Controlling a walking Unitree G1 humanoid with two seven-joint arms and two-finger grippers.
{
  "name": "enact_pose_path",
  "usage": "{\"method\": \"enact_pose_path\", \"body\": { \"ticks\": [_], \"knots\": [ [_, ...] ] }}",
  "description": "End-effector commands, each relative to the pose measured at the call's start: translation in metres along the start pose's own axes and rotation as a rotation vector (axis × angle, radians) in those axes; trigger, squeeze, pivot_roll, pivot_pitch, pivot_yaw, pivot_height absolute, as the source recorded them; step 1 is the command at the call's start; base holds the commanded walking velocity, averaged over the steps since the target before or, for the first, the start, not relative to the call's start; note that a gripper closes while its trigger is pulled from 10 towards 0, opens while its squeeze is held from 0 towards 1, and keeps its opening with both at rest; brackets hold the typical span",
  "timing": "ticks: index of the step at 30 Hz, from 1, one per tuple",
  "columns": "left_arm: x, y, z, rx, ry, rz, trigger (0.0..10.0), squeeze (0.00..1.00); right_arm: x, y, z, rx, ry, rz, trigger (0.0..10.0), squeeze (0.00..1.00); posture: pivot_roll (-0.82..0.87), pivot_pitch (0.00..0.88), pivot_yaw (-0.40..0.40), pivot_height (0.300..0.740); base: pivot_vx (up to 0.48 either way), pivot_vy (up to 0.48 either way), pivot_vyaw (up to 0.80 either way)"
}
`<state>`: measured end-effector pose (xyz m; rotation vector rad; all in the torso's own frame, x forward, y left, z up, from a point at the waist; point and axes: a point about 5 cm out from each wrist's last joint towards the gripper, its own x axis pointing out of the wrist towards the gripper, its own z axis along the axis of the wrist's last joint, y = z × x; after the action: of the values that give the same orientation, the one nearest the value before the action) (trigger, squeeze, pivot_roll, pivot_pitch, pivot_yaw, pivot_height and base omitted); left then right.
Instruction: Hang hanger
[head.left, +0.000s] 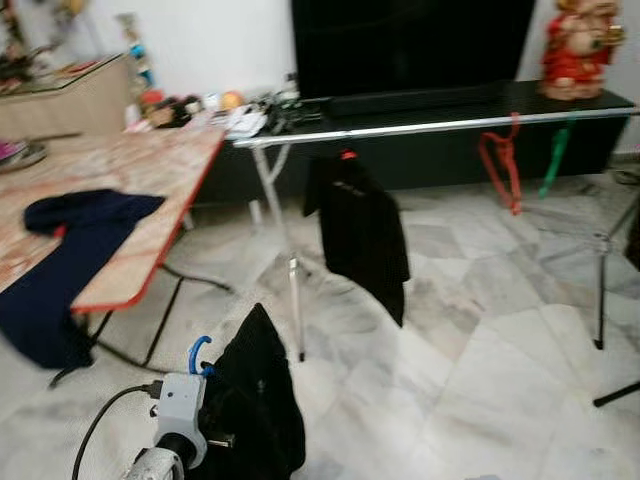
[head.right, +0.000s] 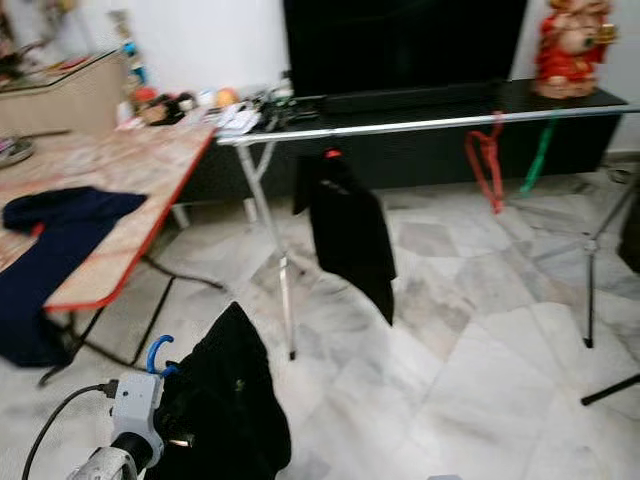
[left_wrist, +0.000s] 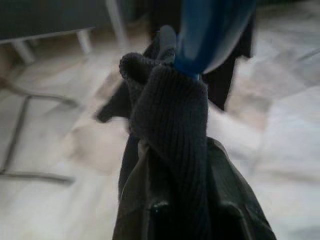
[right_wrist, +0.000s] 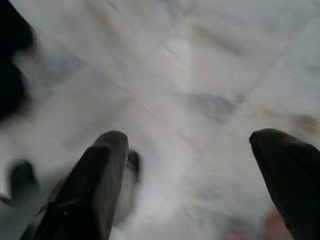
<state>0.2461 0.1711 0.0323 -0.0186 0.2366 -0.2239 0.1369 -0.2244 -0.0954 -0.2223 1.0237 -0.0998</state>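
Blue hanger hook (head.left: 199, 352) tops a black garment (head.left: 257, 400); a second black garment (head.left: 362, 232) hangs on the silver rail (head.left: 440, 126). Red hanger (head.left: 501, 165) and green hanger (head.left: 555, 158) hang there; white-grey marbled floor (head.left: 480, 340); navy cloth (head.left: 70, 250) on the red-edged table (head.left: 150, 170).

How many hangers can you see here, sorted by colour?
Blue hanger, under the black garment carried by the left gripper: 1
Red hanger on the rail: 1
Green hanger on the rail: 1
Hanger with red top holding the hung black garment: 1
Total: 4
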Motion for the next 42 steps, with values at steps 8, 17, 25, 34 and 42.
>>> {"method": "enact_pose_path", "body": {
  "ticks": [8, 17, 25, 34, 42],
  "knots": [
    [-0.0031, 0.0122, 0.0097, 0.033, -0.023, 0.036, 10.0, 0.0, 0.0018, 0.0168, 0.0129, -0.006, -0.042, 0.041, 10.0, 0.0, -0.03, 0.025, 0.072, 0.74, 0.285, 0.0, 0.0],
    [-0.0034, 0.0123, 0.0083, 0.022, -0.02, 0.046, 10.0, 0.0, 0.0019, 0.019, 0.014, -0.025, -0.043, 0.049, 10.0, 0.0, -0.03, 0.031, 0.064, 0.74, 0.271, 0.0, 0.0],
    [-0.005, 0.0138, 0.007, 0.018, -0.014, 0.06, 10.0, 0.0, 0.0017, 0.0164, 0.0131, -0.027, -0.046, 0.047, 10.0, 0.0, -0.03, 0.037, 0.06, 0.74, 0.238, 0.0, 0.0],
    [-0.0057, 0.0214, 0.0087, -0.018, -0.03, 0.106, 10.0, 0.0, 0.0016, 0.015, 0.0121, -0.026, -0.043, 0.044, 10.0, 0.0, -0.03, 0.041, 0.061, 0.74, 0.0, 0.0, 0.0],
    [-0.0046, 0.0174, 0.0081, 0.008, -0.023, 0.081, 10.0, 0.0, 0.0014, 0.0165, 0.0112, -0.022, -0.042, 0.047, 10.0, 0.0, -0.03, 0.043, 0.065, 0.74, 0.0, -0.09, 0.0]
  ]
}}
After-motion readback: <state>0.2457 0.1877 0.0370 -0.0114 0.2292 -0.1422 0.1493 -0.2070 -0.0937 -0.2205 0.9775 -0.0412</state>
